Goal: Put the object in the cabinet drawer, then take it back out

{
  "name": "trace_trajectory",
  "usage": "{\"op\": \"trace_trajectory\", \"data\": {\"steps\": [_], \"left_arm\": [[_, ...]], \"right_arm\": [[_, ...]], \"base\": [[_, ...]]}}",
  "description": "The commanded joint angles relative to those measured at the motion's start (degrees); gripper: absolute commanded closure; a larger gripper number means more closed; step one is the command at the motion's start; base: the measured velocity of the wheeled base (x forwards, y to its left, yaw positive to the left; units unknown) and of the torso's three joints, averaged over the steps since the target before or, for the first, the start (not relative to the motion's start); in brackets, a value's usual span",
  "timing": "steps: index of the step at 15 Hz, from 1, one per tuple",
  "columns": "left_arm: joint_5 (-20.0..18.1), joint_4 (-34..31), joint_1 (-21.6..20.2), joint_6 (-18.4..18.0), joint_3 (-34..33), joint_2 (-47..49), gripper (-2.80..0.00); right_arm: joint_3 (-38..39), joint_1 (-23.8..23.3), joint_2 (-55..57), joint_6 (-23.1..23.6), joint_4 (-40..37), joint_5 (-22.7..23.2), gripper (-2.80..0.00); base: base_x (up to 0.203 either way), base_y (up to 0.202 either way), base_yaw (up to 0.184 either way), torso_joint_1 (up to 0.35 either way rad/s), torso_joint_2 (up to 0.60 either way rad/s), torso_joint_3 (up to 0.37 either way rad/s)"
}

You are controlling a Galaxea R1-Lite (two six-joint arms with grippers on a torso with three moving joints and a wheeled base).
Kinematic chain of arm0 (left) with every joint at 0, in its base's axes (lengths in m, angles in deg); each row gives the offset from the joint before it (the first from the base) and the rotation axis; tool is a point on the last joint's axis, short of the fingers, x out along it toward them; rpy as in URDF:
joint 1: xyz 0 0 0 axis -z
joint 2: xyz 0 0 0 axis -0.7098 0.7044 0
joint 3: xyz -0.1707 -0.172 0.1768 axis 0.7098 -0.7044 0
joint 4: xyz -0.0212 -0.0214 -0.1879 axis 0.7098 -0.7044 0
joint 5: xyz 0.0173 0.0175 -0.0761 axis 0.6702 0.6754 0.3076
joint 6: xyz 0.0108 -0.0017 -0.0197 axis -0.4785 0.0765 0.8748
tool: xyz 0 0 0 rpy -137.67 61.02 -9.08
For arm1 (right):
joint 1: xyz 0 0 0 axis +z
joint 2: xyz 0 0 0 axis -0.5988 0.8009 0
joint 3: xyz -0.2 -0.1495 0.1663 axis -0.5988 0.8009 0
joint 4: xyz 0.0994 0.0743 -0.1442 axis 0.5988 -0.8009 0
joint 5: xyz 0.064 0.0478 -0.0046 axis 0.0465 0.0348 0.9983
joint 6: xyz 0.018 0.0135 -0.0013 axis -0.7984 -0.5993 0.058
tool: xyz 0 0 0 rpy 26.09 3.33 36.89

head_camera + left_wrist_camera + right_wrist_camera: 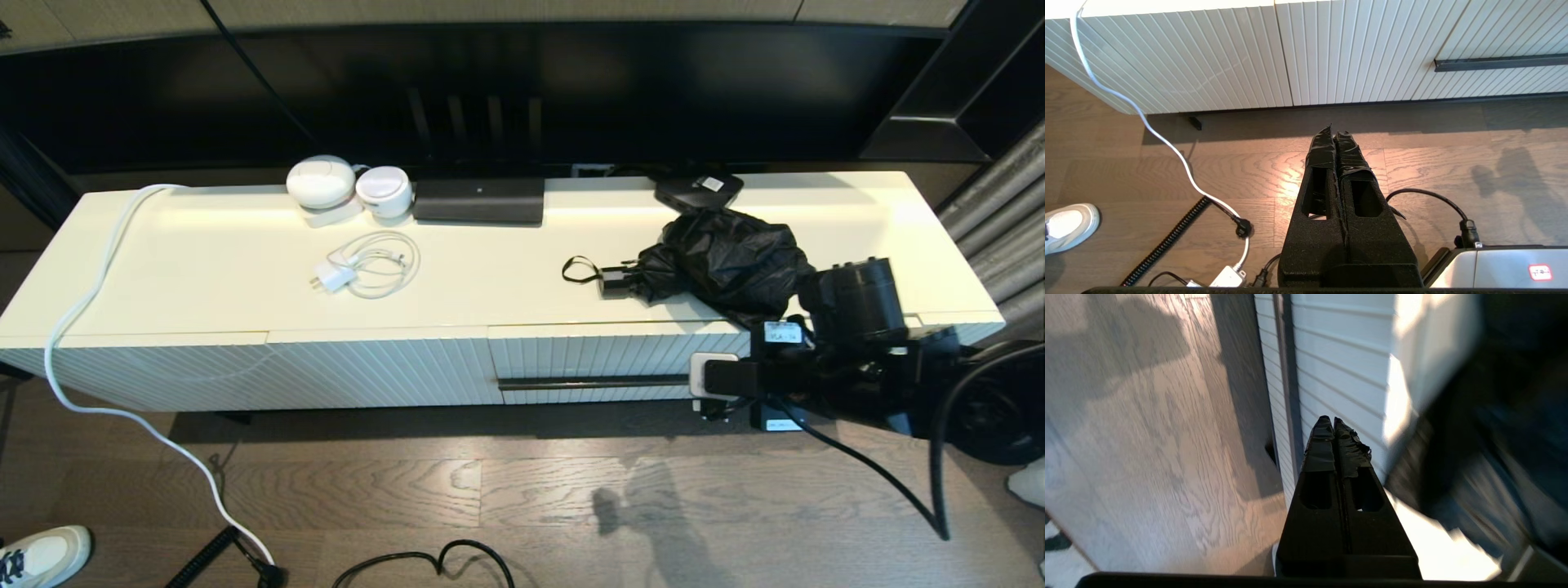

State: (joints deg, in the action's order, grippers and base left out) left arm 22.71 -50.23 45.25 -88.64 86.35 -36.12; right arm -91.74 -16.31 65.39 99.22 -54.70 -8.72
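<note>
At the drawer (pixel 596 355) front, the right gripper (pixel 700 378), fingers pressed together and empty, is pointing along the bar handle (pixel 592 381), well short of its right end; the umbrella (pixel 718 261) is lying on the worktop (pixel 490 278) directly above. The left gripper (pixel 1336 136), also closed, is hanging parked above the floor.

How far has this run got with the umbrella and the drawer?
All looks done: the umbrella lies on the cabinet top, and the drawer looks closed. In hand: the right hand, shut and empty, is beside the drawer's bar handle. Left: nothing but to draw the right arm back. The left hand is parked above the floor.
</note>
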Motion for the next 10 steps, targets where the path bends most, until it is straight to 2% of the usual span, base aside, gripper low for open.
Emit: {"op": "trace_trajectory", "data": {"steps": [1, 4, 7, 10], "left_arm": [[0.0, 0.0, 0.0, 0.0, -0.1, 0.1, 0.00], [0.0, 0.0, 0.0, 0.0, -0.1, 0.1, 0.00], [0.0, 0.0, 0.1, 0.0, -0.1, 0.1, 0.00], [0.0, 0.0, 0.1, 0.0, -0.1, 0.1, 0.00]], "right_arm": [[0.3, -0.6, -11.1, 0.0, -4.3, -0.2, 0.00], [0.6, -3.2, -26.7, -6.4, -14.1, -3.2, 0.00], [0.5, -7.6, -42.6, -18.5, -29.2, -6.8, 0.00], [-0.6, -11.0, -56.6, -30.5, -45.9, -8.1, 0.00]], "base": [[0.000, 0.000, 0.000, 0.000, 0.00, 0.000], [0.000, 0.000, 0.000, 0.000, 0.00, 0.000], [0.000, 0.000, 0.000, 0.000, 0.00, 0.000], [0.000, 0.000, 0.000, 0.000, 0.00, 0.000]]}}
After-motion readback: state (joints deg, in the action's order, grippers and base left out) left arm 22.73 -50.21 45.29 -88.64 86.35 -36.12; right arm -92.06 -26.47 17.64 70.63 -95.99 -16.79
